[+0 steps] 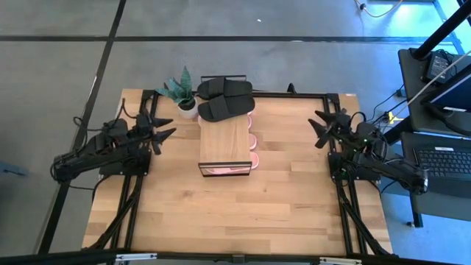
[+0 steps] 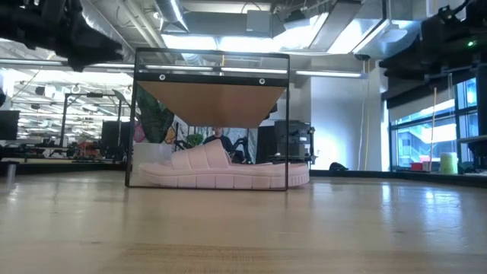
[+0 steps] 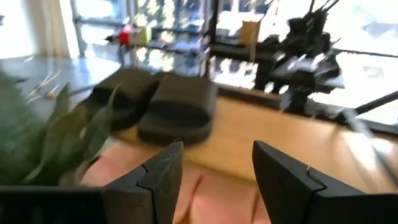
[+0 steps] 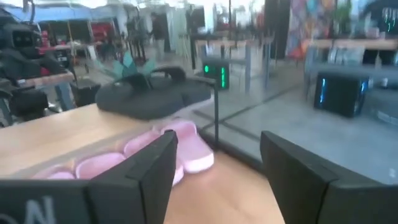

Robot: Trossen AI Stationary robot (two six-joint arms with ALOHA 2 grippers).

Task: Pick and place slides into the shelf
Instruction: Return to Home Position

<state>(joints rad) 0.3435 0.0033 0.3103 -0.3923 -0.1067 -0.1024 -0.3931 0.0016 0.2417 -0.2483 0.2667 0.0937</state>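
Note:
The shelf point(image 1: 224, 141) stands at the table's middle, a light wood top board on a thin black frame. A pair of black slides point(image 1: 225, 98) lies sole-down on the far end of its top board, one reaching past the far edge. Pink slides point(image 1: 252, 141) lie under the board and poke out at its right side and near end point(image 1: 224, 170). In the low view one pink slide point(image 2: 221, 170) rests sole-down inside the frame. My left gripper point(image 1: 171, 126) hovers open left of the shelf. My right gripper point(image 1: 318, 129) hovers open to its right. Neither holds anything.
A potted plant point(image 1: 182, 92) stands at the shelf's far left corner, close to my left gripper; its leaves point(image 3: 56, 137) fill part of the left wrist view. Black rails point(image 1: 346, 213) run along both table sides. Bare wood lies between the shelf and the near edge.

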